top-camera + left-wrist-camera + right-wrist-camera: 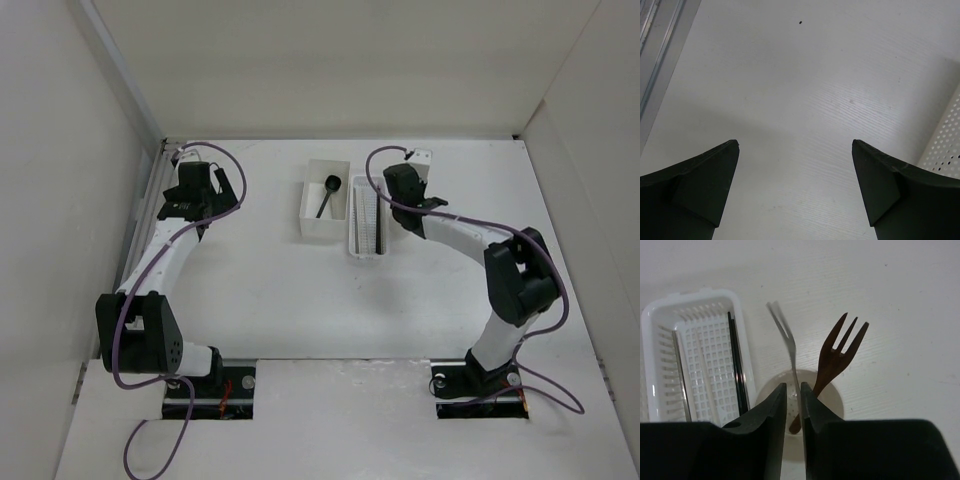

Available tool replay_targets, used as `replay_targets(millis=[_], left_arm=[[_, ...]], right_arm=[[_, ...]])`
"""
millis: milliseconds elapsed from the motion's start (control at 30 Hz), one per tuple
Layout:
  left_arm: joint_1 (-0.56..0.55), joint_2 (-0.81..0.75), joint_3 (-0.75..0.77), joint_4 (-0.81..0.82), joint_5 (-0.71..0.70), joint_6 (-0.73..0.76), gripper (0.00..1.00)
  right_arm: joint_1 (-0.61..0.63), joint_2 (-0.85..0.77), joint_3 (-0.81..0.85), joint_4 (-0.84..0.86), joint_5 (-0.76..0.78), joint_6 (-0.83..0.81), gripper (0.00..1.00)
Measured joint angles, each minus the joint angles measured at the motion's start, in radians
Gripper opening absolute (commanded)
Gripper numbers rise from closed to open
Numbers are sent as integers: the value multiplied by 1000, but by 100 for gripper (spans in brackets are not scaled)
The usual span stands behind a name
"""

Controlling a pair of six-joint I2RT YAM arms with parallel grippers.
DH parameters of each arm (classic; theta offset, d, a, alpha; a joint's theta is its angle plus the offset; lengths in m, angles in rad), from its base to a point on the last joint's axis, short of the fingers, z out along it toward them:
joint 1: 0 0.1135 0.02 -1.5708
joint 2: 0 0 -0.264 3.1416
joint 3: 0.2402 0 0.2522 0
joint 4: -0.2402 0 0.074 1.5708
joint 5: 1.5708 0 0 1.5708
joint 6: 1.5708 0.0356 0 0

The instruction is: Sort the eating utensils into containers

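1. White walls [330,60] close in a white table [260,300], with the two arms bolted at its near edge
2. Toward the far middle of the table stands the white square box [322,230], and the black spoon [331,184] lies inside it, bowl toward the far side
3. Just beside the box, on its right, sits the narrow perforated basket [647,365]; the right wrist view shows a dark chopstick [737,365] along one long wall and a pale one [681,375] along the other
4. Near the basket's right side is the cream round cup [832,397], with the brown fork [837,350] leaning in it, tines up
5. The right gripper [792,387] hangs right over the cup, its jaws only a narrow slit apart
6. The silver fork [791,350] rises through that slit, tines up and tilted toward the basket; its handle runs close to one finger, and I cannot tell whether it is pinched or loose
7. The left gripper [795,142] is over bare table at the far left, jaws spread wide with nothing between them
8. At the right edge of the left wrist view a white perforated wall [945,145] shows; which container it belongs to I cannot tell
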State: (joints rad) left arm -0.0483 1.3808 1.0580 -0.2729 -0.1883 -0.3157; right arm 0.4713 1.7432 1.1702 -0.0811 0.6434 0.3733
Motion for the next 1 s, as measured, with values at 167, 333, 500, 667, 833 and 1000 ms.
replay_targets(millis=[167, 333, 500, 667, 833, 1000], left_arm=[[0, 0, 1, 0, 0, 0, 95], [0, 0, 1, 0, 0, 0, 95], [0, 0, 6, -2, -7, 5, 96], [2, 26, 69, -7, -88, 27, 98], [64, 68, 153, -14, -131, 45, 98], [172, 117, 255, -50, -154, 103, 98]], right_arm=[[21, -23, -24, 10, 0, -3, 35], [34, -115, -69, 8, 8, -4, 35], [20, -259, -64, -3, 8, -31, 55], [-246, -267, 185, -138, -208, -74, 71], [-567, -129, 425, -236, -318, -116, 79], [-753, -17, 447, -321, -430, -123, 80]])
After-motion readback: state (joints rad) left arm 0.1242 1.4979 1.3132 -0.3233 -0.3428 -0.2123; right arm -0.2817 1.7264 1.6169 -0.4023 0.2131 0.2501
